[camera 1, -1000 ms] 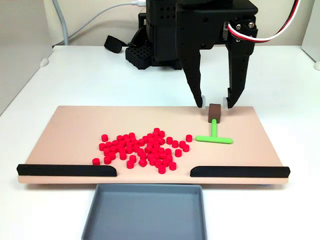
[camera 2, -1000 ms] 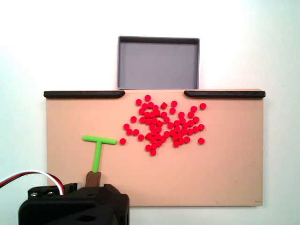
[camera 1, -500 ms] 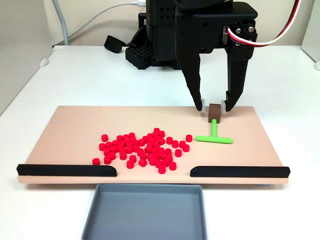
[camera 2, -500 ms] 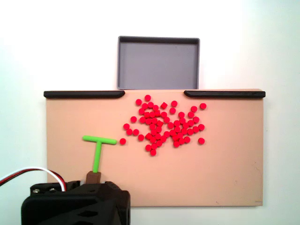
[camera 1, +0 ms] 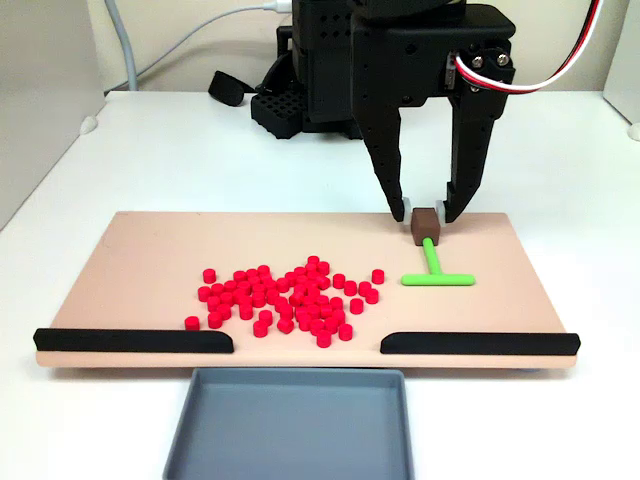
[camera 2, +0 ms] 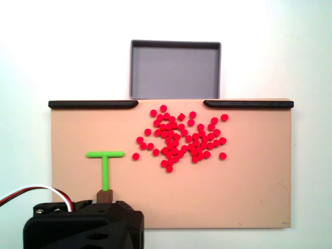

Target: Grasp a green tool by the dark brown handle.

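Note:
The green tool (camera 1: 433, 264) is T-shaped and lies flat on the tan board (camera 1: 150, 250), at the right in a fixed view and at the left in the top-down fixed view (camera 2: 105, 171). The dark brown handle (camera 1: 427, 225) caps the stem's far end. My gripper (camera 1: 425, 212) comes straight down over it, one black finger on each side, closing on the handle. In the top-down fixed view the handle (camera 2: 104, 196) pokes out from under the arm's black body (camera 2: 83, 228), which hides the fingertips.
Dozens of small red pieces (camera 1: 285, 295) are scattered mid-board, apart from the tool. Two black strips (camera 1: 135, 340) (camera 1: 480, 343) line the board's near edge, with a gap above an empty grey tray (camera 1: 290, 425). The arm's base (camera 1: 300, 90) stands behind the board.
The fingers have narrowed onto the handle. The tool has turned: its stem now runs straight away from the gripper and the crossbar has swung sideways.

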Motion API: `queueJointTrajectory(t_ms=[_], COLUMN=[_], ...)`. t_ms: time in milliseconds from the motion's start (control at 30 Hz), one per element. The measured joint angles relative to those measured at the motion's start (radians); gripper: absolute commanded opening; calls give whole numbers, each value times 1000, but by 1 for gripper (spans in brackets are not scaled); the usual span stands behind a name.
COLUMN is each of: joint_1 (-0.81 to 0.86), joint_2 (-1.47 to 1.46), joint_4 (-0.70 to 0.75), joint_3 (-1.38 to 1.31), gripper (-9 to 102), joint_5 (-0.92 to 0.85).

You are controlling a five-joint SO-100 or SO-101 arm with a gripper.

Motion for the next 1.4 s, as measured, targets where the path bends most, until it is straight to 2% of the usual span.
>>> queueJointTrajectory(t_ms=[667, 767, 1400], joint_1=[-8, -8, -26], joint_2=[0, 0, 44], joint_4=[0, 0, 2], joint_3=[0, 0, 0], gripper=[8, 0, 0], joint_5=[0, 0, -18])
